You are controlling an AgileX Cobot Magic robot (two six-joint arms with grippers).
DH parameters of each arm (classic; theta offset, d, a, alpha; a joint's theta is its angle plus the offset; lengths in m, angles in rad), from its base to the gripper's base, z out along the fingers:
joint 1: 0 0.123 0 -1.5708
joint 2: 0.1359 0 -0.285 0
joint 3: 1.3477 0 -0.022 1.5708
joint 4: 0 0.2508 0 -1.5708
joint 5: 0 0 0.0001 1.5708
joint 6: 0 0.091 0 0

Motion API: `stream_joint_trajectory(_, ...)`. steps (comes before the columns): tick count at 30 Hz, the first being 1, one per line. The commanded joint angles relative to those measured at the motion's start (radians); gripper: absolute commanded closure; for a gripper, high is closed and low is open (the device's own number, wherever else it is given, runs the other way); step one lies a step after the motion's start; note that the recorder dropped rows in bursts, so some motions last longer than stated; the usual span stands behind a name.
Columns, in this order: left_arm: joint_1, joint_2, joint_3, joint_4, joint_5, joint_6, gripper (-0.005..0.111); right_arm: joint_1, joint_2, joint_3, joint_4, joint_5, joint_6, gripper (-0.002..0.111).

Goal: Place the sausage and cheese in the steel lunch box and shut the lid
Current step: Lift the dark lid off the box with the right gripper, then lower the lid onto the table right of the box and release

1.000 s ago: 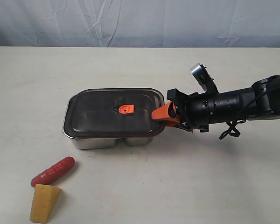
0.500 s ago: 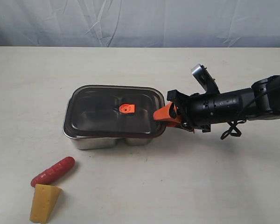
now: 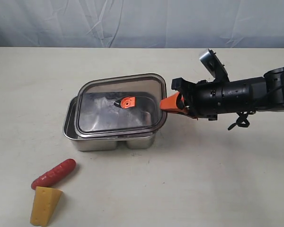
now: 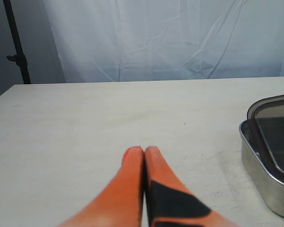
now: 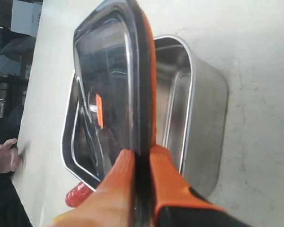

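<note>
The right end effector (image 3: 166, 102) has its orange fingers pinched on the near short edge of the lid (image 3: 118, 106), one finger above the rim and one below, with the orange seal showing just past the fingertips. The lid stands tilted over the steel lunch box (image 3: 109, 141). Its gripped edge is clear of the box, and its far edge sits lower, toward the rim furthest from this end effector; whether that edge touches the rim cannot be told. The orange valve (image 3: 128, 102) sits at the lid's middle, ahead of the fingertips. Directly below the pinched edge, the compartment nearest the end effector lies open to view, with nothing in it. The sausage (image 3: 53, 173) and the cheese (image 3: 45, 205) lie on the counter (image 3: 203, 179), well apart from the right end effector and beyond the far end of the box, the cheese just beside one end of the sausage. The left end effector (image 4: 144, 151) has its fingers pressed together on nothing above bare counter, the box ahead and off to one side.
</note>
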Motion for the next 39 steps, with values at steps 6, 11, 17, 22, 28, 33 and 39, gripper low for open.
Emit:
stream_joint_trajectory(6, -0.003, -0.005, 0.003, -0.006, 0.0, -0.001, 0.107, -0.001, -0.087, -0.003, 0.0, 0.018, -0.037, 0.108)
stream_joint_trajectory(11, -0.003, -0.005, 0.003, -0.006, 0.0, -0.001, 0.107, -0.001, -0.177, -0.008, 0.0, 0.011, -0.127, 0.109)
stream_joint_trajectory(17, -0.003, -0.005, 0.003, -0.006, 0.0, -0.001, 0.107, -0.001, -0.319, -0.052, -0.042, -0.161, -0.172, 0.109)
stream_joint_trajectory(22, -0.003, -0.005, 0.003, -0.006, 0.0, -0.001, 0.107, -0.001, -0.457, -0.071, -0.383, -0.418, -0.165, 0.109)
stream_joint_trajectory(28, -0.003, -0.005, 0.003, -0.006, -0.003, -0.001, 0.107, -0.001, -0.581, -0.071, -0.982, -0.472, -0.05, 0.109)
stream_joint_trajectory(33, -0.003, -0.005, 0.003, -0.006, -0.003, -0.001, 0.107, 0.003, -0.601, -0.071, -1.42, -0.378, 0.151, 0.109)
stream_joint_trajectory(39, -0.003, -0.005, 0.003, -0.006, -0.003, -0.001, 0.107, 0.087, -0.592, -0.071, -1.823, -0.157, 0.474, 0.109)
